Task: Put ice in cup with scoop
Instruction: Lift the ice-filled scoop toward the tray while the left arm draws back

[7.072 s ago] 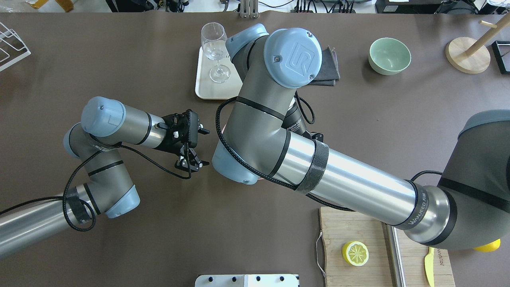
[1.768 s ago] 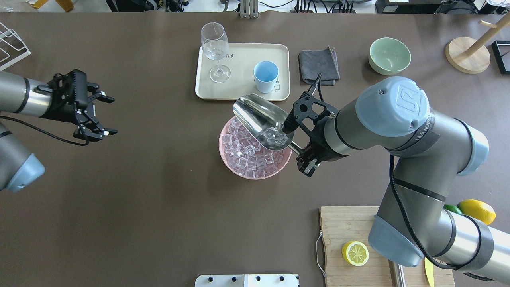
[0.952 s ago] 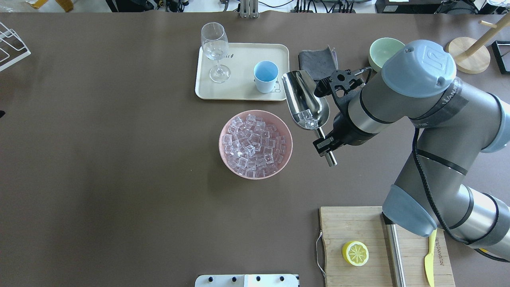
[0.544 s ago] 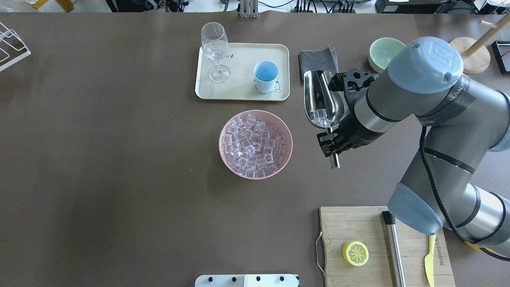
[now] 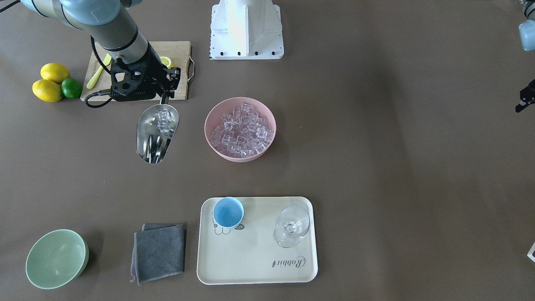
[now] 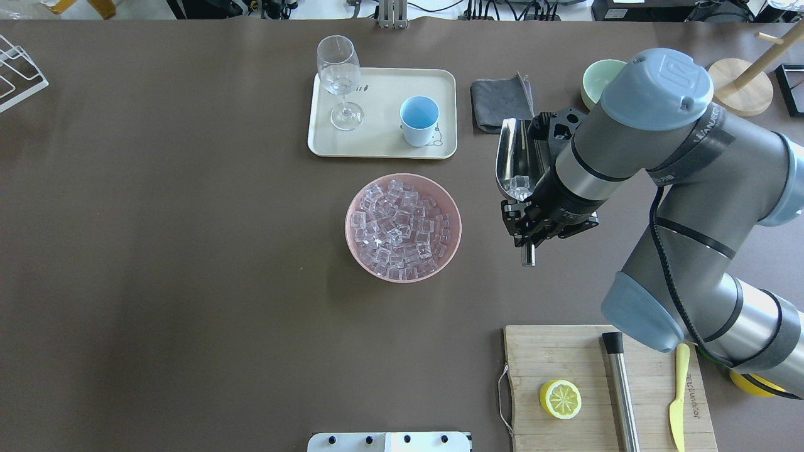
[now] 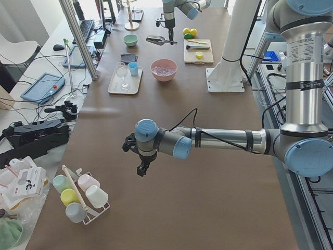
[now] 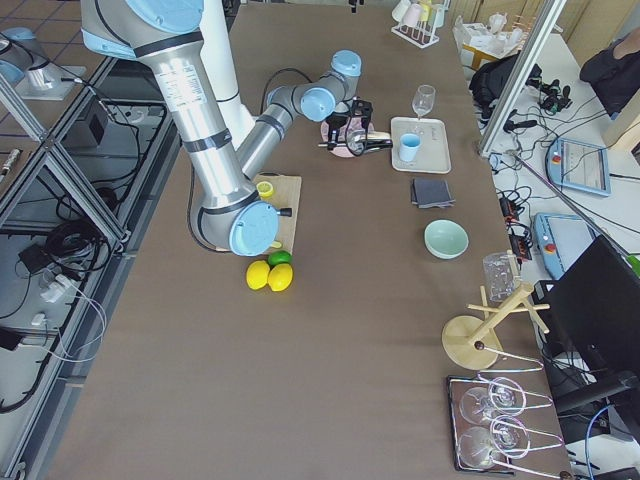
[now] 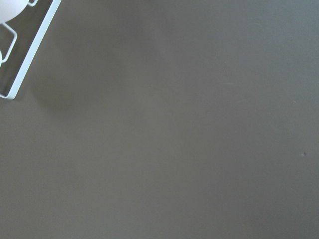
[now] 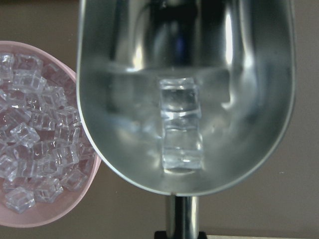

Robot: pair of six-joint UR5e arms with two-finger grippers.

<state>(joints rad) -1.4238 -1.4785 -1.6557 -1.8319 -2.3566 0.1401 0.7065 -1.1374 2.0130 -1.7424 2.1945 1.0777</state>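
- right hand (image 6: 526, 233) clenched on the scoop (image 6: 516, 160) by its rod handle; the fingers are mostly hidden under the wrist in the overhead view
- the scoop is held in the air over bare table (image 6: 188, 251), beside the pink bowl (image 6: 347, 227), with its open end toward the grey cloth (image 6: 496, 100)
- a few cubes of ice (image 10: 180, 129) lie at the handle end of the trough; exact count hard to tell, glassy and overlapping
- more ice heaped in the pink bowl
- cup (image 6: 419, 119) upright on the cream tray (image 6: 377, 145), well apart from the scoop; inside looks empty
- wine glass (image 6: 339, 75) on the same tray
- green bowl (image 6: 593, 85) partly hidden behind the right arm
- left hand (image 7: 140, 156) far along the table, cut off at the front view's edge; it is open
- left wrist view: only bare table and a corner of a white wire rack (image 9: 20, 59)
- table is matte brown; cutting board (image 6: 565, 358) with a lemon half (image 6: 560, 398) at the robot's side
- room: benches with cables and a tablet alongside
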